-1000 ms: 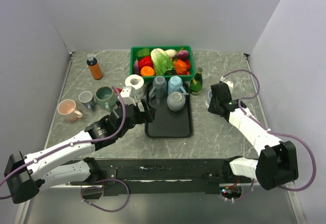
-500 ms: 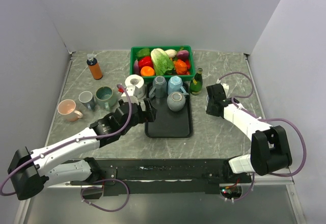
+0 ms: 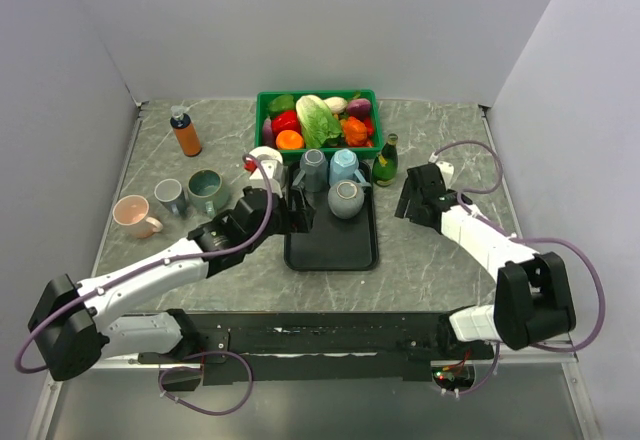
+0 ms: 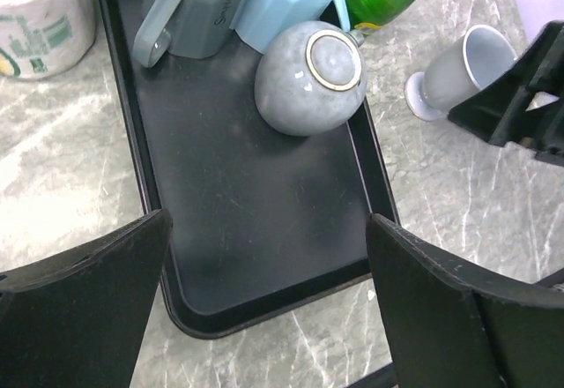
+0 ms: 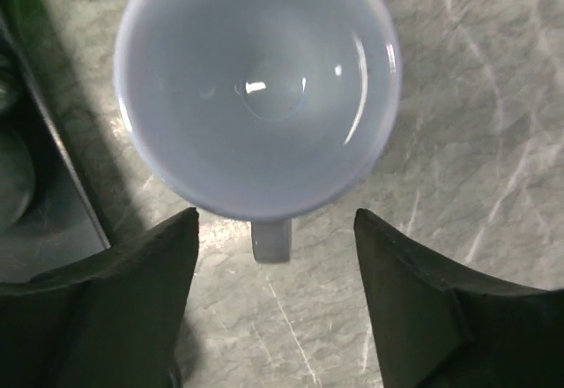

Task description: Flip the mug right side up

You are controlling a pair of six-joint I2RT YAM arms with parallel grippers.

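Over the last second the left gripper [image 3: 298, 210] has advanced from the tray's near-left side to its left rim. The right gripper [image 5: 275, 229] has drawn in slightly toward the tray's right side.

Landmark: the black tray [image 3: 330, 245].

- **Well left of the tray:** a pink mug [image 3: 133, 215], a small grey mug [image 3: 168, 195] and a green mug [image 3: 205, 188], all mouth up.
- **At the tray's left rim:** the left gripper, fingers spread wide and holding nothing. Its wrist camera looks across the tray floor.
- **On the tray's far half:** a faceted grey mug [image 3: 313, 170], a light blue mug [image 3: 343, 166] and a round grey mug [image 4: 310, 79], all base up. The round grey mug stands nearest the gripper.
- **Just off the tray's far right corner:** a green bottle [image 3: 385, 160].
- **Right of the tray, on the table:** a pale mug [image 5: 256, 88], mouth up. The right gripper hovers above it with fingers apart, flanking the handle without gripping it.

Step in hand, as judged: the pale mug appears finished, and the left arm is approaching an inverted mug, most likely the round grey one.

The next move calls for carrying the open fingers over that mug's rounded body. They would close across it clear of the faceted neighbour, lift it, rotate it half a turn and set it down mouth up.
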